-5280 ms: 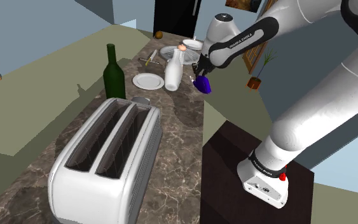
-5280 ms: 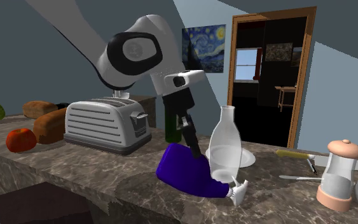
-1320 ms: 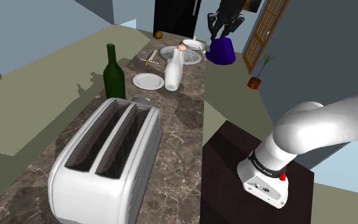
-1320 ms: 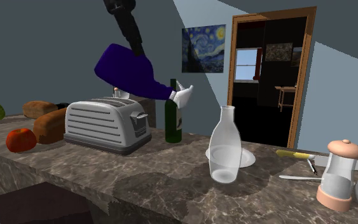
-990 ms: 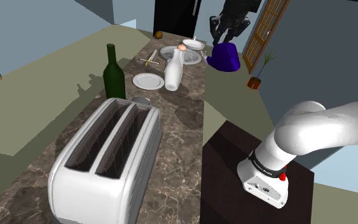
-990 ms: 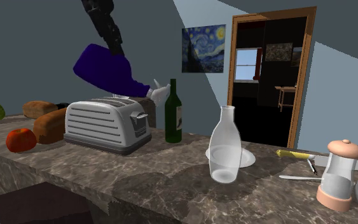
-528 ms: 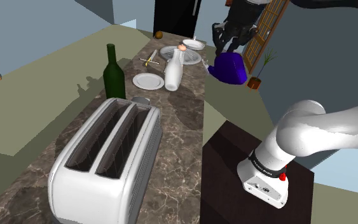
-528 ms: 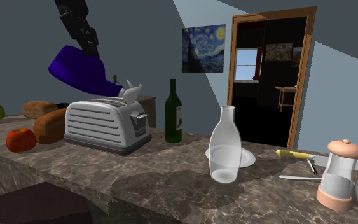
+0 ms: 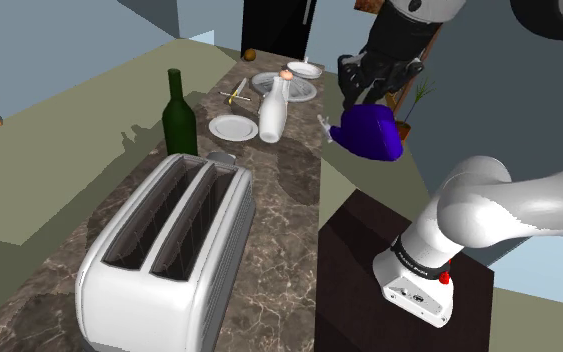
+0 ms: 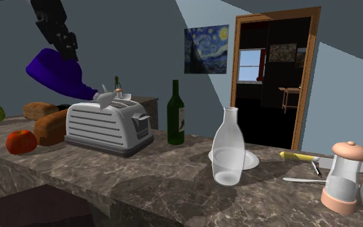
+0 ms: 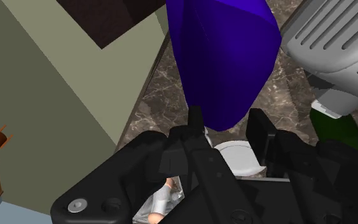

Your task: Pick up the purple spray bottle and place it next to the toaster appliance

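- The all-black two-finger end effector [image 9: 367,92] is clenched on the deep purple plastic spray bottle [image 9: 371,134], its fingers [image 11: 195,125] pressing the bottle's body [image 11: 225,57] from either side.
- The bottle hangs in the air, touching nothing else. It is tipped well off upright, with its white nozzle [image 10: 106,97] lower than the body.
- In the shoulder view it sits just past the edge of the dark brown marbled stone table [image 9: 287,250], on that view's right, above the far end of the dark box stand [image 9: 361,262]. Its nozzle points towards the table.
- In the second exterior view the bottle [image 10: 54,72] floats above and to the left of the silver two-slot toaster [image 10: 106,126], with the nozzle just over the toaster's top edge and the end effector [image 10: 66,48] above it.
- The toaster [image 9: 169,245] stands on the near part of the table, well apart from the bottle in the shoulder view.
- A dark green glass wine bottle [image 9: 178,112] stands upright beyond the toaster, with a white round plate [image 9: 233,127] and a pale carafe [image 9: 273,110] farther along.
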`<state>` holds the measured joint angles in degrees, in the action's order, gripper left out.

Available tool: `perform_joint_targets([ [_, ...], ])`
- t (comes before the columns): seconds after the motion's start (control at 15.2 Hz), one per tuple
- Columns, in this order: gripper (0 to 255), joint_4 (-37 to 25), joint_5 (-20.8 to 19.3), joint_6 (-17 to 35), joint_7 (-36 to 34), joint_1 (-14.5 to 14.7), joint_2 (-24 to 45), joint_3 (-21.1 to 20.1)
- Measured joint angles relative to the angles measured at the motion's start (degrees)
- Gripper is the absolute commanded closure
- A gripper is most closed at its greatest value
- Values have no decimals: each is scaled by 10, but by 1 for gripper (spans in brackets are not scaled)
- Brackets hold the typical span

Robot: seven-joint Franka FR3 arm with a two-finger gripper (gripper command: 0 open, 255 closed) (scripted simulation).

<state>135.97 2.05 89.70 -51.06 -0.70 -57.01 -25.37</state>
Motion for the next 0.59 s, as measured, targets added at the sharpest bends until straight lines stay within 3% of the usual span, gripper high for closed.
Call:
perform_joint_targets([
  [0.59,255,76,19,51,-16,15,-22,-18],
])
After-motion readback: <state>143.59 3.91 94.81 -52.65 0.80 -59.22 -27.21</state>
